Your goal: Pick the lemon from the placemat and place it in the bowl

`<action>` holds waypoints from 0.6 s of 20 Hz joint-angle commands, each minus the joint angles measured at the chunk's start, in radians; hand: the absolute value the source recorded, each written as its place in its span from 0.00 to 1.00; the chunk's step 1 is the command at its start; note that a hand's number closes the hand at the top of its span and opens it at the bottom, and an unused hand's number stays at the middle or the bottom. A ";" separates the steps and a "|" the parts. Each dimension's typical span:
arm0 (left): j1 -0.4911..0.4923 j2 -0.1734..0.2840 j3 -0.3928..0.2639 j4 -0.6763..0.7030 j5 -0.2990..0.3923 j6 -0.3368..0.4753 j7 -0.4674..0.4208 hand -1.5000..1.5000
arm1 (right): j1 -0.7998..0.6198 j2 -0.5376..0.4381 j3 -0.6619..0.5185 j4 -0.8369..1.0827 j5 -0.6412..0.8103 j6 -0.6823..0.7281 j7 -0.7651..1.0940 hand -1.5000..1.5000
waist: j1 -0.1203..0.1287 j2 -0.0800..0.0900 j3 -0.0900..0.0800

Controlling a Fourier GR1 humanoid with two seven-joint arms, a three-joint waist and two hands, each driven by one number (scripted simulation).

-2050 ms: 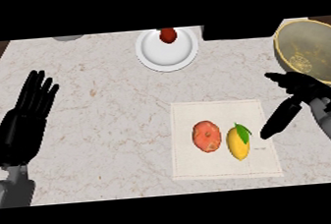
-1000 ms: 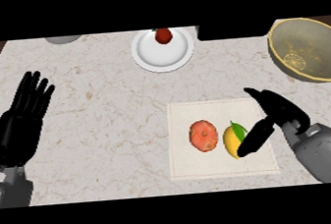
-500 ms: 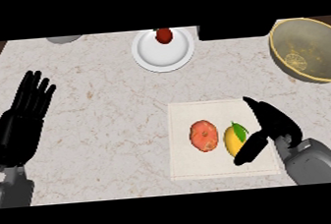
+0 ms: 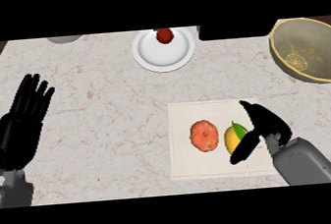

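The lemon lies on the white placemat, just beside a round orange-red fruit. The right hand is over the lemon's right side and hides part of it. Its fingers are still open and stretched out, not yet closed around the lemon. The left hand rests open at the left, fingers up. The bowl is at the far right, cut off by the edge. A white plate holds something small and red.
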 commanded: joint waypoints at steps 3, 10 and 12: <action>0.033 -0.036 -0.042 -0.087 -0.034 0.019 0.039 0.50 | -0.046 0.006 -0.079 0.208 -0.003 0.070 -0.072 0.00 | 0.009 0.001 0.001; 0.051 -0.003 0.044 -0.031 0.005 -0.062 -0.002 0.50 | -0.076 0.020 0.012 0.148 0.102 0.163 -0.082 1.00 | 0.006 0.000 0.000; 0.029 -0.026 0.025 -0.025 -0.019 -0.042 0.013 0.50 | -0.065 0.054 0.033 0.203 0.162 0.138 -0.131 1.00 | 0.003 0.000 0.000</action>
